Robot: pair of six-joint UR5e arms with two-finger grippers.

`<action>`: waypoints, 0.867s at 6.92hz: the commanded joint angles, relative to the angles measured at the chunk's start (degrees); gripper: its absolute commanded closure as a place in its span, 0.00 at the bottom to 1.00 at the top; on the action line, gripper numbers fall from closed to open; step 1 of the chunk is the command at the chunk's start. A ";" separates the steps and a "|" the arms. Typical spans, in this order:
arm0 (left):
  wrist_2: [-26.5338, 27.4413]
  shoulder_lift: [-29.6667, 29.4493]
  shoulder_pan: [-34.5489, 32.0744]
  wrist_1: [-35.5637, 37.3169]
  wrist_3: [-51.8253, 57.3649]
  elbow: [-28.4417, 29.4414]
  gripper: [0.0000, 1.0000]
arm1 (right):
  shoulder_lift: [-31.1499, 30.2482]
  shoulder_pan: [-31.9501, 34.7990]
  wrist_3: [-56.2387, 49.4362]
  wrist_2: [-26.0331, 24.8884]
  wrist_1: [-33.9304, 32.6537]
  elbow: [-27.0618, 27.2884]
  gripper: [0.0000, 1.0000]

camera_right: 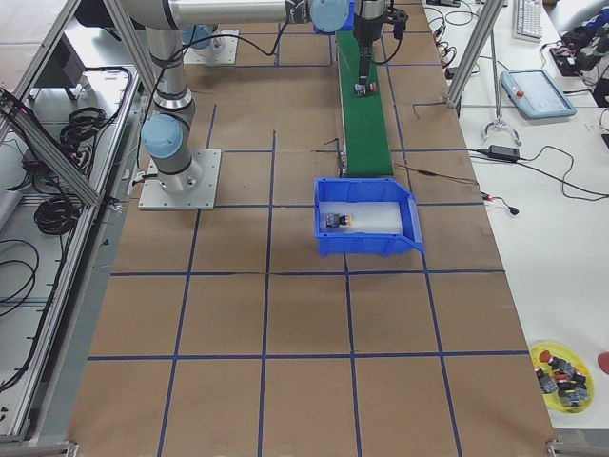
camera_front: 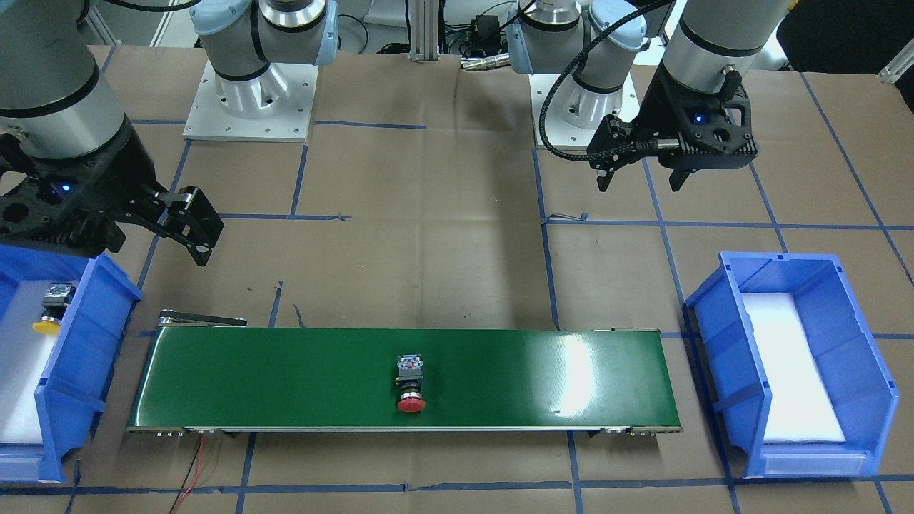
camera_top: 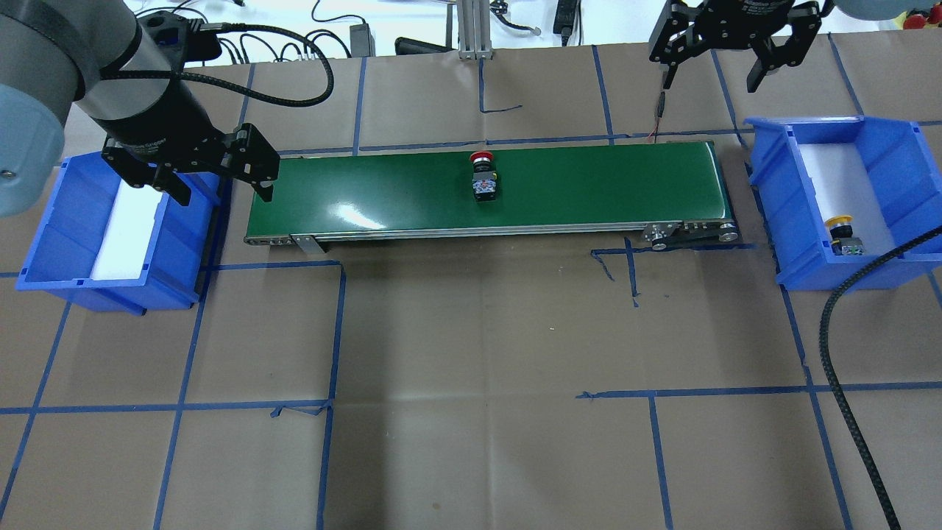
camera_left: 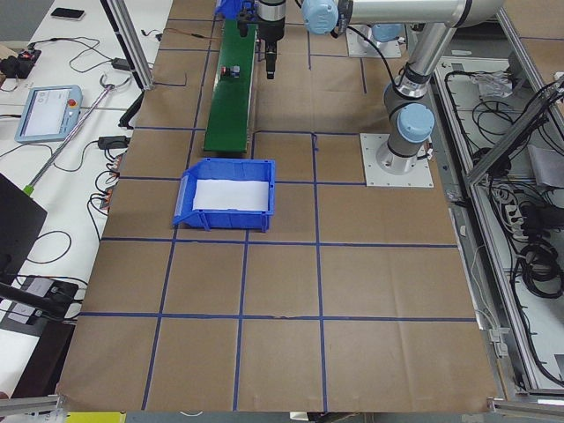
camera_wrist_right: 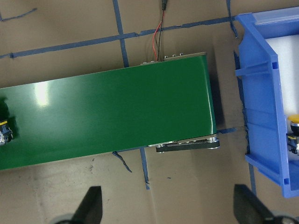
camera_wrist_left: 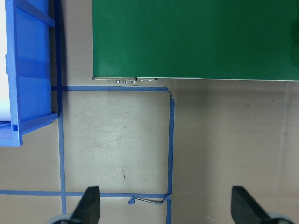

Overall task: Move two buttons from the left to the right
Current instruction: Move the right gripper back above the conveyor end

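At the centre of the overhead view the red button (camera_top: 483,175) lies midway along the green conveyor belt (camera_top: 589,188), while the yellow button (camera_top: 843,235) already sits in the blue bin (camera_top: 894,140) at the right edge, so the second transfer looks half done. Both the left gripper (camera_top: 222,195), at the belt's left end, and the right gripper (camera_top: 710,77), upper right, hang with fingers spread, holding nothing. Next the right gripper would need to come down over the red button midway along the belt, pinch it and carry it to that bin.
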 commanded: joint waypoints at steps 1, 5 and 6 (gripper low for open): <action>0.00 0.00 0.00 0.00 0.00 0.00 0.00 | 0.17 1.15 0.14 0.01 0.01 0.12 0.01; 0.00 0.00 0.00 0.00 0.00 -0.09 0.00 | 0.70 1.15 0.06 -0.07 0.01 0.29 0.01; 0.00 0.00 0.00 0.00 0.00 -0.09 0.00 | 0.88 1.15 0.06 -0.16 -0.08 0.29 0.01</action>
